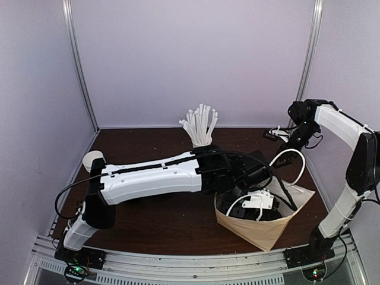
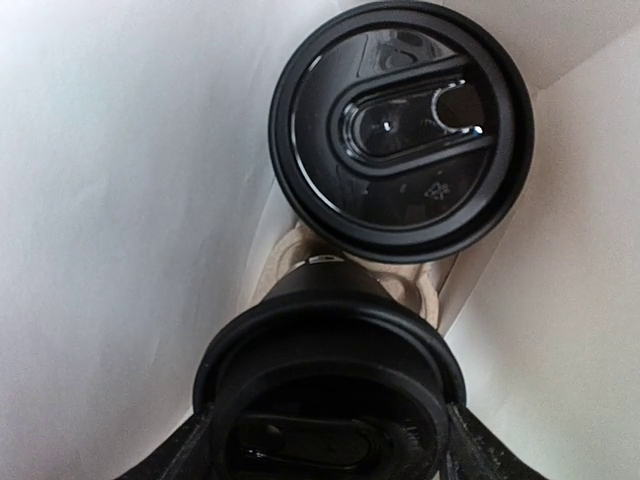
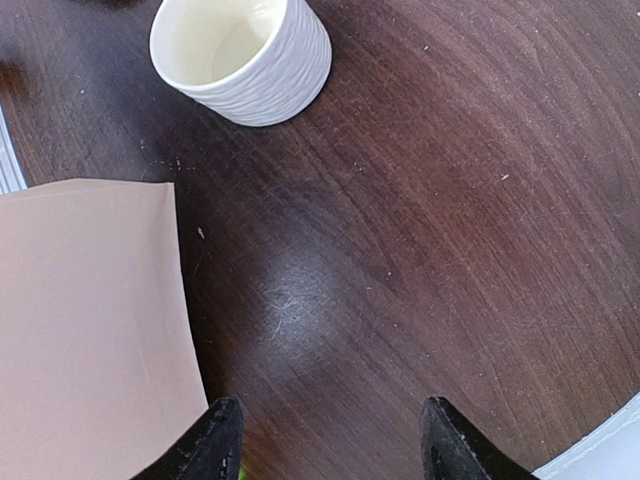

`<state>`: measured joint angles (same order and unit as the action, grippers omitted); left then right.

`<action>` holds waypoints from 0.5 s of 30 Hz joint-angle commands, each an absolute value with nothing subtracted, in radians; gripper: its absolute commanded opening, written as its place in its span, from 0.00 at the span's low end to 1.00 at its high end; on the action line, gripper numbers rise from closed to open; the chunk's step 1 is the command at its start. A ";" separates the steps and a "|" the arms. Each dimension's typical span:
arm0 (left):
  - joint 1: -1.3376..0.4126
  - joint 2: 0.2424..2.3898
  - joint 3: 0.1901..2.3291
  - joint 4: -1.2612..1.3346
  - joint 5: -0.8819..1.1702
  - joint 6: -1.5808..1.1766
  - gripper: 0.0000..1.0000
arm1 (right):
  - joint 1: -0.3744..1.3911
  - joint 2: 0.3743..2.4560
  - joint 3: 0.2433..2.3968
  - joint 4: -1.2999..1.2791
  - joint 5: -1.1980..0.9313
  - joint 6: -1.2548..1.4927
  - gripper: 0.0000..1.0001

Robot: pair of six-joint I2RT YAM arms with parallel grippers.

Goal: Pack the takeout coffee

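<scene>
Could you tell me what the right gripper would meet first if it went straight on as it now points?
Probably the bare wooden tabletop: the open right gripper points straight at it, with nothing between. The paper bag sits left of that line, the ribbed mug beyond and left. Depth is unclear.

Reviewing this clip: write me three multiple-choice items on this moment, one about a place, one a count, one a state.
1. Where is the left gripper? A) down in the paper bag B) raised high C) parked at its base
2. How many black lids show in the left wrist view? A) one B) two C) four
3. The right gripper is: A) shut tight B) shut on a cup C) open, empty
Answers: 1 A, the top view shows its arm ending inside the bag; 2 B, a far lid and a near lid; 3 C, its fingers stand apart over the table with nothing between.
</scene>
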<state>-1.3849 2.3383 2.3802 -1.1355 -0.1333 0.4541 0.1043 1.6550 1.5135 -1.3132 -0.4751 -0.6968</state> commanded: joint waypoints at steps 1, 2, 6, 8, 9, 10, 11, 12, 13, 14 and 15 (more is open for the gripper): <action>-1.396 2.405 2.348 -1.351 0.034 0.393 0.52 | 0.099 1.630 1.495 -1.338 -0.511 -0.725 0.64; -1.396 2.397 2.340 -1.366 0.041 0.374 0.52 | 0.099 1.632 1.493 -1.340 -0.518 -0.727 0.64; -1.396 2.353 2.297 -1.409 0.054 0.327 0.52 | 0.098 1.624 1.482 -1.345 -0.551 -0.732 0.63; -1.395 2.335 2.274 -1.424 0.058 0.310 0.51 | 0.099 1.617 1.466 -1.345 -0.564 -0.732 0.63; -1.396 2.328 2.265 -1.431 0.066 0.305 0.51 | 0.098 1.612 1.457 -1.342 -0.567 -0.731 0.63; -1.396 2.324 2.259 -1.436 0.071 0.300 0.51 | 0.099 1.607 1.448 -1.339 -0.569 -0.730 0.63; -1.395 2.324 2.258 -1.440 0.077 0.299 0.51 | 0.099 1.600 1.435 -1.332 -0.570 -0.728 0.63; -1.396 2.330 2.264 -1.439 0.082 0.302 0.51 | 0.098 1.592 1.421 -1.324 -0.572 -0.727 0.63; -1.396 2.342 2.278 -1.437 0.086 0.306 0.51 | 0.099 1.585 1.404 -1.316 -0.576 -0.723 0.63; -1.395 2.356 2.292 -1.437 0.092 0.315 0.51 | 0.098 1.579 1.392 -1.314 -0.581 -0.721 0.63; -1.394 2.368 2.304 -1.437 0.099 0.323 0.50 | 0.098 1.572 1.385 -1.313 -0.585 -0.719 0.63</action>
